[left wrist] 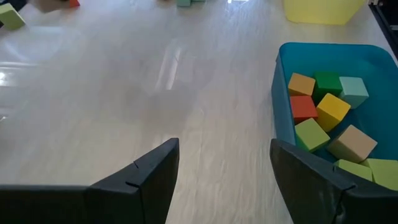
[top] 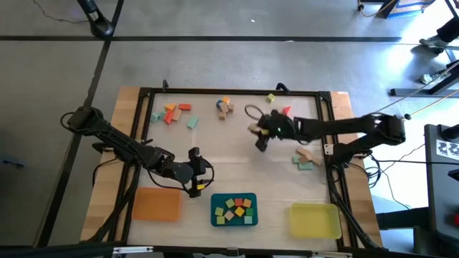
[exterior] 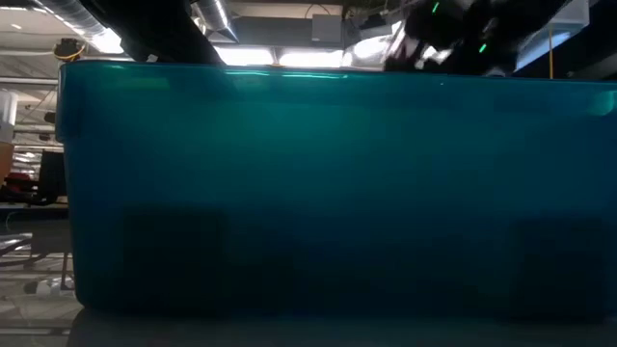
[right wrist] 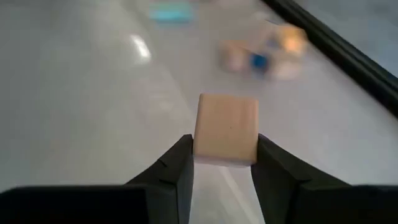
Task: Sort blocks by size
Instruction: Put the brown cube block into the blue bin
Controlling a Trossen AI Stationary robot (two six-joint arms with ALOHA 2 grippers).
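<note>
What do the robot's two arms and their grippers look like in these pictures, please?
Both arms are dark, jointed and slim, with black cables trailing along them in the high view. The left gripper shows a small yellow marking near its tip; up close its fingers are flat, matte black wedges. The right gripper carries a small green light, and its fingers are likewise black and angular.

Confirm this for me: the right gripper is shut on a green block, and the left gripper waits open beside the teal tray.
One thing is wrong. The block pinched in the right gripper is tan, not green, as the right wrist view shows. The rest holds: the left gripper waits open beside the teal tray.
</note>
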